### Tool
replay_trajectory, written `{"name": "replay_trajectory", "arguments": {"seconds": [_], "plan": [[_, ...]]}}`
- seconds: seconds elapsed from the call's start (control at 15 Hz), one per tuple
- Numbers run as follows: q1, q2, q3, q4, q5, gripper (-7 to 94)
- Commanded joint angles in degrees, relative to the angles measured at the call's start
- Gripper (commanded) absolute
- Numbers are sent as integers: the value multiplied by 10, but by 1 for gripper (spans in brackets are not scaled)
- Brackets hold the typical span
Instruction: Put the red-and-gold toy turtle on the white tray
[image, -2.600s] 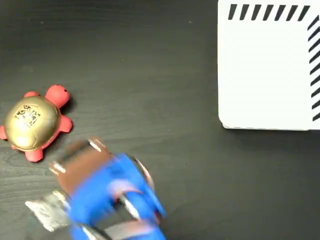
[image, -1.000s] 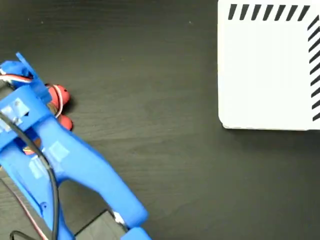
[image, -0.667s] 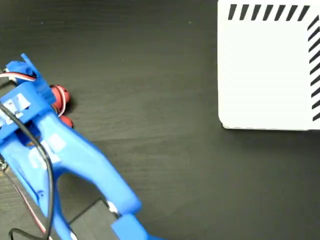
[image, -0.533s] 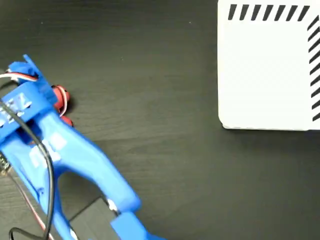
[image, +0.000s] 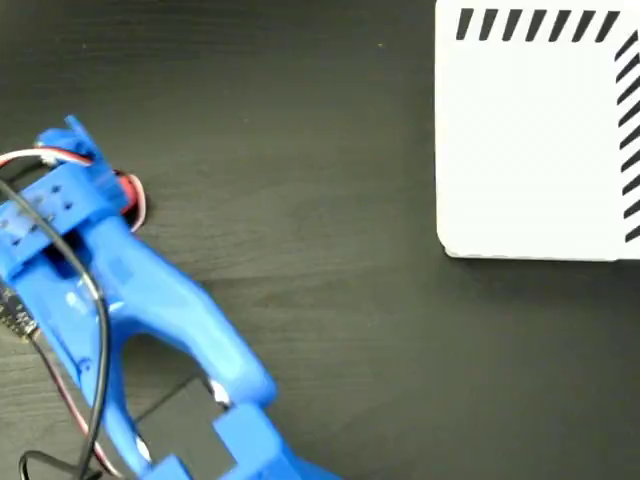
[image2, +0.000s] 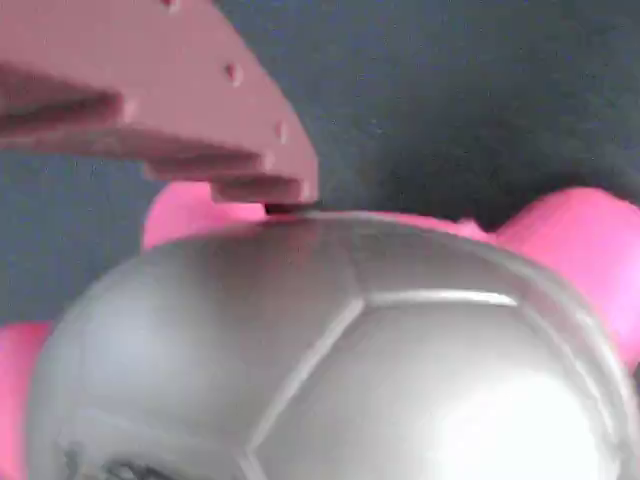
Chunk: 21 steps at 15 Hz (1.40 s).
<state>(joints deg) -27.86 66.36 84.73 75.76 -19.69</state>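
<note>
While hanging right over the turtle (image: 131, 194) at the counter's (image: 320, 300) left | tool (image: 95, 185) grip: can't tell, one finger (image2: 180, 110) touching shell | white tray (image: 530, 140) well apart, up-right

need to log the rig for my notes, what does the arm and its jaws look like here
In the fixed view the arm is bright blue moulded plastic with a broad, curved link. A black cable loops over it, red and white wires run at its upper end, and pale translucent patches sit on its top face. In the wrist view one stepped, flat-sided finger shows, tinted pinkish there, with small round dimples along its face.
</note>
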Motion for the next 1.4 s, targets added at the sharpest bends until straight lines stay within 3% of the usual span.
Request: {"name": "replay_trajectory", "arguments": {"seconds": [0.0, 0.13, 0.47, 0.53, 0.87, 1.07, 1.33], "plan": [[-11, 19, 3, 0, -4, 57], [-11, 17, 8, -10, -4, 56], [-13, 24, 10, -18, 10, 6], [-13, 28, 10, -18, 12, 0], [-8, 60, 1, -2, 35, 0], [-9, 110, -66, 100, 87, 0], [18, 235, -89, 147, 153, 0]]}}
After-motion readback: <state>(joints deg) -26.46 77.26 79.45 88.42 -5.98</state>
